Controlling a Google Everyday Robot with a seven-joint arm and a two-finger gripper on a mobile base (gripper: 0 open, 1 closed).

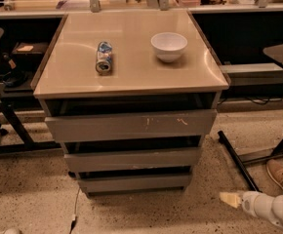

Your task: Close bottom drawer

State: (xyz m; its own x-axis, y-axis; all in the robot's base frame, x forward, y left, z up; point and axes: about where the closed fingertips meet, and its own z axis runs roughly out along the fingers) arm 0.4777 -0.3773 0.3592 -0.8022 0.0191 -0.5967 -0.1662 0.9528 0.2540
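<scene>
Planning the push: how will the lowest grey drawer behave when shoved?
The bottom grey drawer probably slides straight in, being only slightly out. Its flat handleless front looks stiff but smooth, so contact may slip. The pincer is low right, apart from it.

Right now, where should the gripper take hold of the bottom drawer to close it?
The bottom drawer has a plain flat front with no handle, so I'd press the middle of that front, coming straight from the front. The gripper sits low near the floor, toward the picture's right and apart from the drawer.
</scene>
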